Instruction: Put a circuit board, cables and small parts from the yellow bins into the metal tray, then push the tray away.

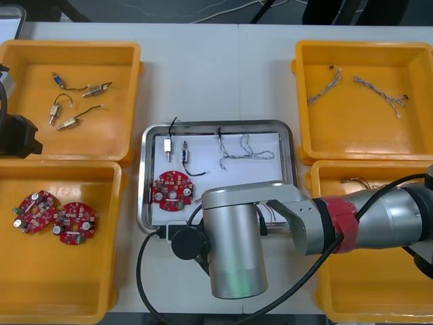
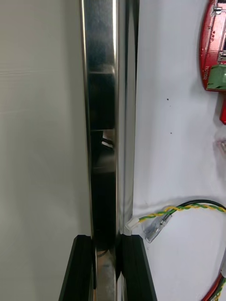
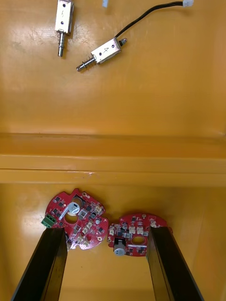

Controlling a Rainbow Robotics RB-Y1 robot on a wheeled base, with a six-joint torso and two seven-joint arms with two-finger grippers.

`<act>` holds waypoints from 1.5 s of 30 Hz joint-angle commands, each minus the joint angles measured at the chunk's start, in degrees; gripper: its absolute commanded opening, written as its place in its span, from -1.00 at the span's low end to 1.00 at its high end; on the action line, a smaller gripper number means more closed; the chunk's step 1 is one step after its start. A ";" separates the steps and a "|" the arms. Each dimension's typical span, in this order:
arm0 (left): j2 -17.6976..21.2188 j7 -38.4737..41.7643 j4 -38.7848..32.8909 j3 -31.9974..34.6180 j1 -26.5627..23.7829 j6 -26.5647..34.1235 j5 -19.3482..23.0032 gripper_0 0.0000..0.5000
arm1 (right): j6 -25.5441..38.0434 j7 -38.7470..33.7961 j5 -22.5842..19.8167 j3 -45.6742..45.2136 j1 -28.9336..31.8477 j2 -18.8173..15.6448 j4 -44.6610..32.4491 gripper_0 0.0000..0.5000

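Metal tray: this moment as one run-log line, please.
right gripper: shut on metal tray rim | left gripper: open over yellow bin | push: pending

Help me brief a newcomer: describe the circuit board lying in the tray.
Find the metal tray mid-table, its near rim gripped by the right tool. In its near left part lies a round red circuit board. Unlike the two boards in the near left bin, near the open left tool, it rests on white, not yellow.

My right arm (image 1: 369,220) reaches in from the right, its wrist (image 1: 230,247) turned straight down. My right gripper (image 2: 107,241) has its fingers pinched narrowly on the rim of the metal tray (image 2: 101,117). My left arm (image 1: 17,132) hangs at my far left, with the left gripper (image 3: 106,233) spread wide.
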 commanded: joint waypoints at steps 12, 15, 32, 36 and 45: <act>0.84 5.80 -1.36 1.89 0.92 0.37 -0.58 1.00 | -1.31 -3.50 0.62 -0.81 -8.67 -3.91 -2.37 -1.00; 0.84 5.80 -1.36 1.89 0.92 0.37 -0.58 1.00 | -1.40 -3.41 0.53 -0.81 -9.99 -4.08 -2.37 -1.00; 0.84 5.80 -1.36 1.89 0.92 0.37 -0.58 1.00 | -7.99 -1.83 -2.81 -0.81 -15.96 -3.91 4.48 -1.00; 0.84 5.80 -1.36 1.89 0.92 0.37 -0.58 1.00 | -9.66 -1.39 -2.81 -0.81 -16.67 -3.91 5.98 -1.00; 0.84 5.80 -1.36 1.89 0.92 0.37 -0.58 1.00 | -11.60 -0.34 -2.81 -0.81 -19.13 -3.73 8.61 -1.00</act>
